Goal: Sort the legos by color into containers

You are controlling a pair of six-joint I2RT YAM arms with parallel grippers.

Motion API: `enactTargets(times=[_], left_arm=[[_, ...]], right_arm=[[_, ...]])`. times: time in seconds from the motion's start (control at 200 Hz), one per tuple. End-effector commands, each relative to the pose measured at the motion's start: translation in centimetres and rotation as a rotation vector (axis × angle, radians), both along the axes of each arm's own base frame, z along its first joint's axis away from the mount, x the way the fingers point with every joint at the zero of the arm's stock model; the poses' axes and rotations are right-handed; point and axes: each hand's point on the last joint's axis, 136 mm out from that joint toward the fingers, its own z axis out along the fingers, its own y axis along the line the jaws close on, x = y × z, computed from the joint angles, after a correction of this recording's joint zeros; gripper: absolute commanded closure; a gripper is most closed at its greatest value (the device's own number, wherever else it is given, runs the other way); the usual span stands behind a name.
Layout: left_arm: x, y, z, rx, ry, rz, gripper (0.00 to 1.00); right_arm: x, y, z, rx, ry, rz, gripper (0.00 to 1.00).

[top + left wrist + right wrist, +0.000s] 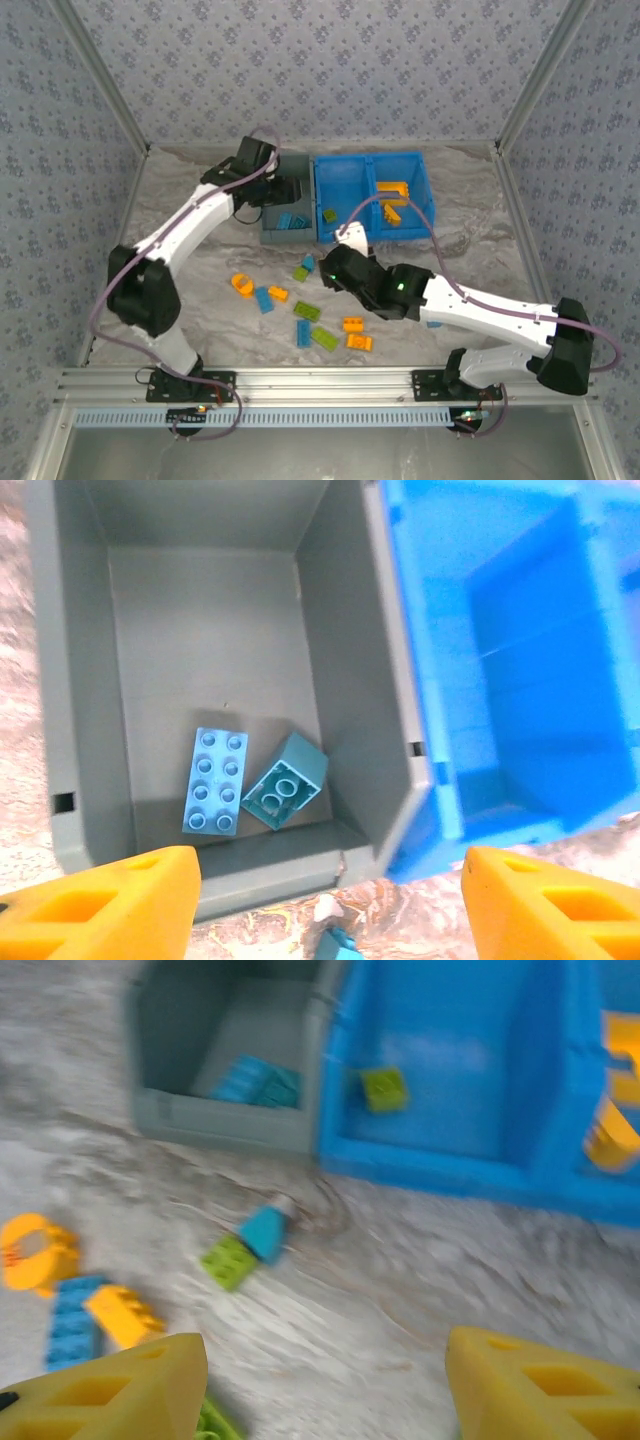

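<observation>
Grey bin (276,238) beside blue bin (368,158), legos (306,310) scattered nearby

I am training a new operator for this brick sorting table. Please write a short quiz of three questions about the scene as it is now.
1. True or false: the grey bin holds two blue bricks.
2. What colour is the brick in the blue bin, in the compartment next to the grey bin? A orange, B green, C blue.
3. Fill in the missing word: the left hand above the grey bin is ____ (open or shut).

Key: 1 true; 2 B; 3 open.
</observation>
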Motion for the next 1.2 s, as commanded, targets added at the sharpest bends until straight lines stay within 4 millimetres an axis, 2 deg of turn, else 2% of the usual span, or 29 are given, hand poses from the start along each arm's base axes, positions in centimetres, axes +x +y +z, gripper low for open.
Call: enactTargets(times=[0.0, 0.045, 0.125, 0.24, 0.35, 0.49, 0.66, 0.874, 0.954, 1.044, 1.144, 1.199], left_arm=[[-3.3, -1.4, 4.0, -0.008, -0.139, -0.086, 0.28], [-5.3, -2.3, 4.9, -0.006, -0.187, -0.137, 0.25], [-9.2, -3.7, 5.8, -0.042, -0.242, -0.216, 0.21], [-15.0, -5.1, 6.3, -0.112, -0.295, -0.314, 0.13], [-19.6, -5.3, 4.7, -0.159, -0.297, -0.376, 0.07], [-23.1, -4.6, 1.8, -0.195, -0.254, -0.39, 0.05], [-24.9, -4.8, 0.9, -0.205, -0.247, -0.422, 0.05], [-25.5, -5.3, 0.6, -0.191, -0.231, -0.442, 0.05], [-25.3, -5.0, 0.8, -0.181, -0.239, -0.429, 0.04], [-24.9, -4.7, 1.4, -0.165, -0.258, -0.412, 0.04], [-24.1, -3.9, 2.6, -0.138, -0.295, -0.369, 0.04], [-23.5, -3.2, 3.3, -0.11, -0.318, -0.328, 0.04]], right_arm=[[-1.2, -7.2, -5.4, -0.076, 0.191, -0.271, 0.32], [-1.6, -8.2, -7.4, -0.06, 0.262, -0.302, 0.3], [-2.2, -8.7, -10.2, -0.026, 0.357, -0.317, 0.28], [-2.1, -8.2, -12.1, 0.001, 0.428, -0.308, 0.26], [-2.0, -8.0, -13.7, -0.012, 0.471, -0.311, 0.25], [-1.6, -7.9, -15.9, -0.021, 0.519, -0.324, 0.29], [-1.2, -8.2, -17.7, -0.035, 0.555, -0.348, 0.35], [-0.3, -7.9, -18.6, -0.041, 0.557, -0.352, 0.65], [0.0, -7.5, -18.3, -0.047, 0.552, -0.341, 0.71], [0.5, -6.8, -17.0, -0.063, 0.525, -0.324, 0.73], [1.8, -5.2, -14.2, -0.077, 0.459, -0.28, 0.73], [3.2, -4.2, -12.5, -0.071, 0.425, -0.259, 0.73]])
